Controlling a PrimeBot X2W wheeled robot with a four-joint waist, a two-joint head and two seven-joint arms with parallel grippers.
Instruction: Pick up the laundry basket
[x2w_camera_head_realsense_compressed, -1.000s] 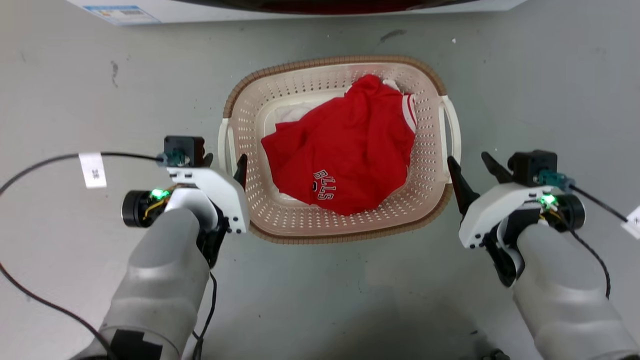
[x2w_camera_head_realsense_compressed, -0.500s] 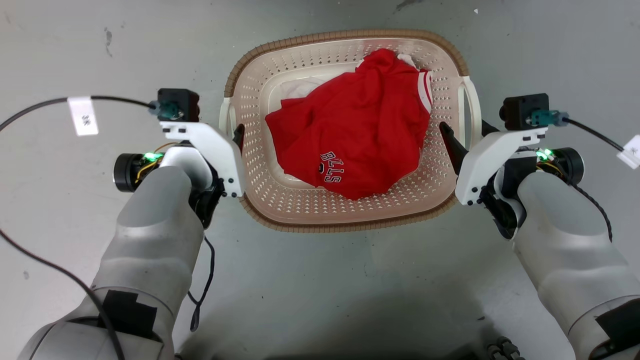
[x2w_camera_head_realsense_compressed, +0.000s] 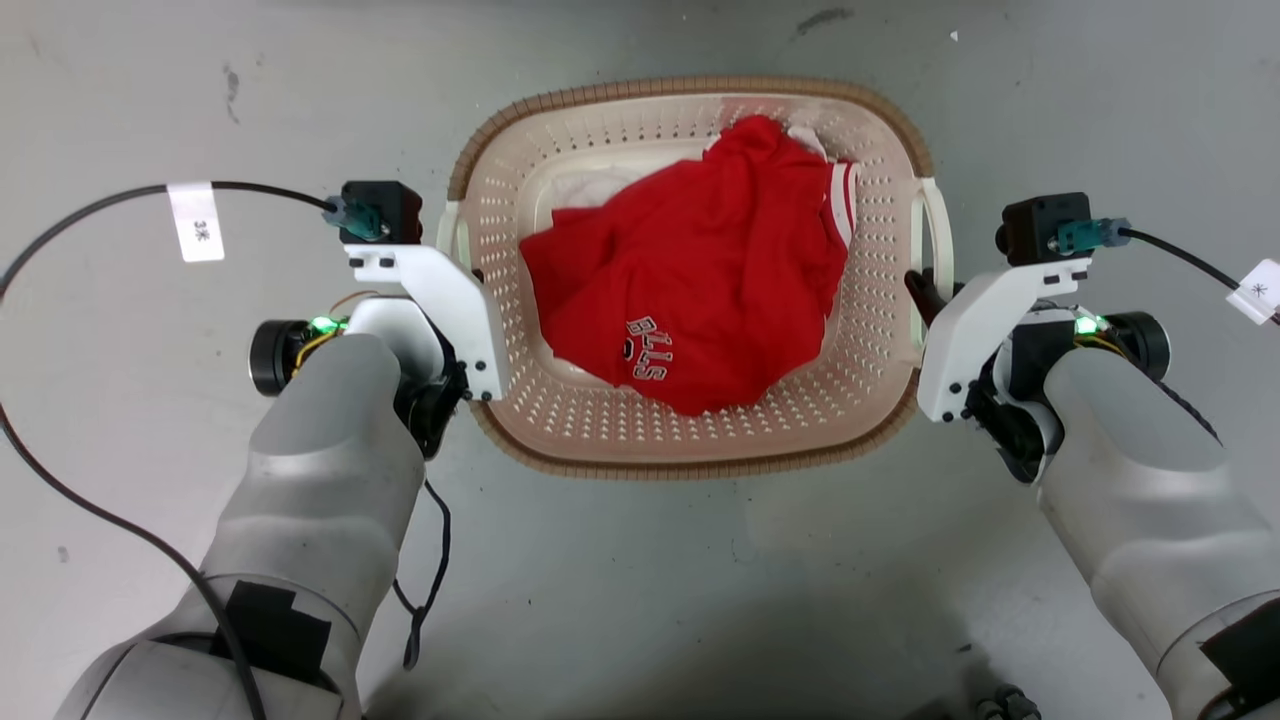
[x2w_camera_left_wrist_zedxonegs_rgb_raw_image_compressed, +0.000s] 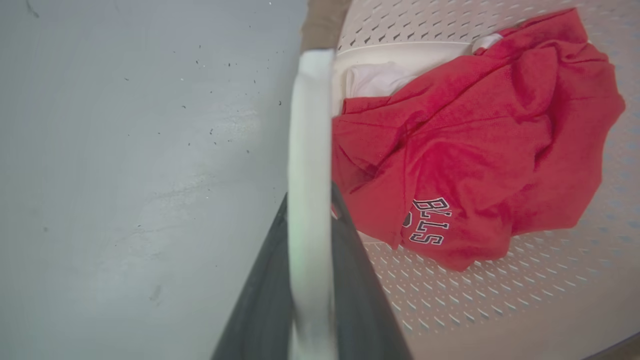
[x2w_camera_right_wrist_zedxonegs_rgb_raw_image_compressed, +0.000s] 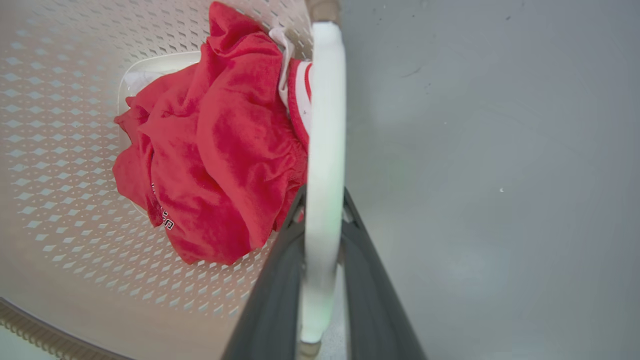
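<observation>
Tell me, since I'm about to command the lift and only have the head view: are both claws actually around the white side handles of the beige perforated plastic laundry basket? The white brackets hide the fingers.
Observer: In the left wrist view, the left claw straddles the white left handle of the beige perforated plastic laundry basket, with one dark finger tight against each side.
Operator: And the right?
Observer: The right wrist view shows the right claw straddling the white right handle too, with a dark finger tight against each side, so I can confirm it's clamped.
</observation>
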